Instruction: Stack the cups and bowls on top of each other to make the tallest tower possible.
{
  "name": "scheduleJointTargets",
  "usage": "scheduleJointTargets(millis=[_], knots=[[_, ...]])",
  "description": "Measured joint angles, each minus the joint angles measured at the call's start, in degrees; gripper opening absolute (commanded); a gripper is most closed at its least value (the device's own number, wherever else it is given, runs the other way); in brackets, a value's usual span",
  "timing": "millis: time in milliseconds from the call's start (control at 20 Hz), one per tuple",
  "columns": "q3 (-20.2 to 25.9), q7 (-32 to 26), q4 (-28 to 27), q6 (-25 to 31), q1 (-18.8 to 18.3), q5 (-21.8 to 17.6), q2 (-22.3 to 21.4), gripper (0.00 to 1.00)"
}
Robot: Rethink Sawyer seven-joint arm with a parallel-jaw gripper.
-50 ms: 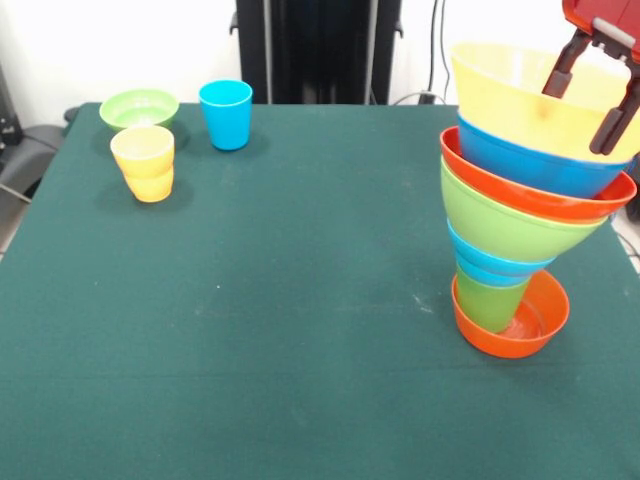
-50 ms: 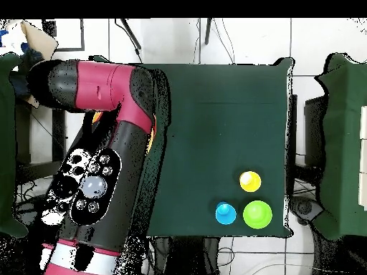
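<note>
Front view: we judged the leaning tower (image 1: 520, 210) could topple if the tool (image 1: 592, 98), fingers spread wide astride the rim of its yellow top bowl (image 1: 520, 95), nudged it sideways.

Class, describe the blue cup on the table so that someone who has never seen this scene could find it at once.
Start at the dark green table and look away from the tall tower, to the opposite far corner, where three small items cluster. The blue cup stands upright there beside a shallow green bowl, behind the yellow-orange cups. It is the only blue piece standing alone.
</note>
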Motion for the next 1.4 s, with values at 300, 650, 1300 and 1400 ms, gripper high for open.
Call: scheduleJointTargets(millis=[300, 650, 1300, 1400], knots=[[0.0, 0.0, 0.0, 1.6, -0.4, 0.0, -0.1, 1.00], [0.1, 0.0, 0.0, 3.1, -0.7, 0.0, -0.9, 1.00], [0.1, 0.0, 0.0, 3.1, -0.8, 0.0, -1.4, 1.00], [0.1, 0.0, 0.0, 3.2, -0.8, 0.0, -1.4, 1.00]])
